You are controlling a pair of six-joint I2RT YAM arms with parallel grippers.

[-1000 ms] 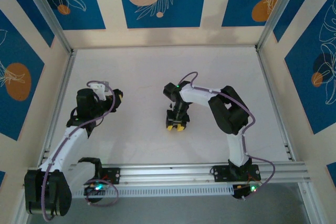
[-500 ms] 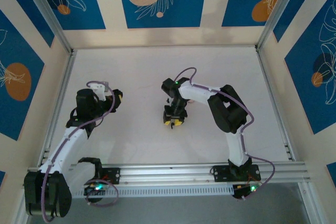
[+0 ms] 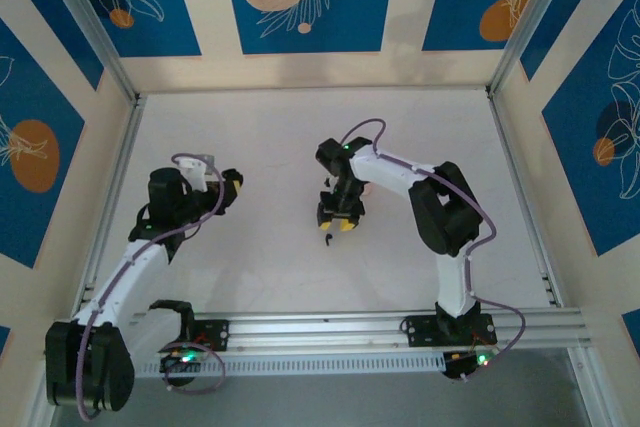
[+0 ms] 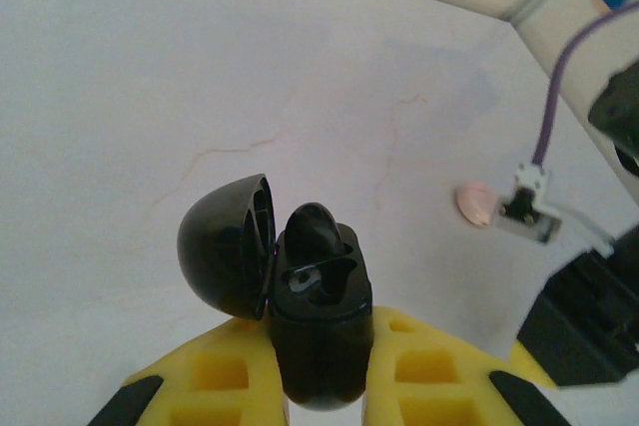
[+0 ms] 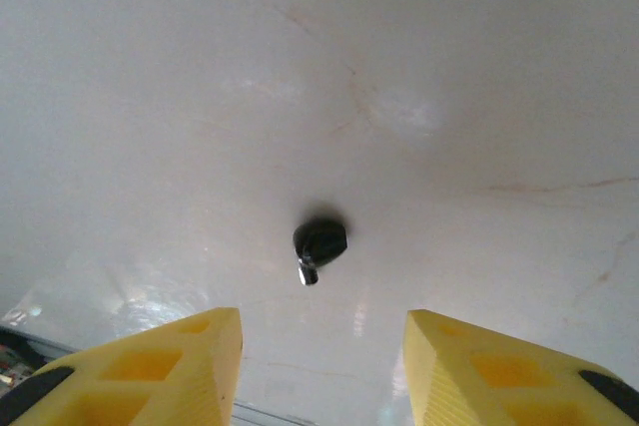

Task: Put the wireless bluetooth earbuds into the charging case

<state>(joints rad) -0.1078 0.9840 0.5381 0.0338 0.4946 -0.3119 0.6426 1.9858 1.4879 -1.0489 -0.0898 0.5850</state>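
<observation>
Presently, pickup of the loose earbud (image 5: 319, 244) is judged the step in hand: it lies on the desk (image 5: 150, 67) just ahead of the right claw (image 5: 319, 331), whose jaws are parted and empty. The open charging case (image 4: 319, 296) is gripped by the left claw (image 4: 319, 376), well apart to the left. Lowering and gentle closing are called for next.

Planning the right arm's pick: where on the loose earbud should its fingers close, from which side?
Probably the rounded body of the earbud, from above, the open right gripper straddling it: it lies on the table, and its short stem looks too thin to pinch.
</observation>
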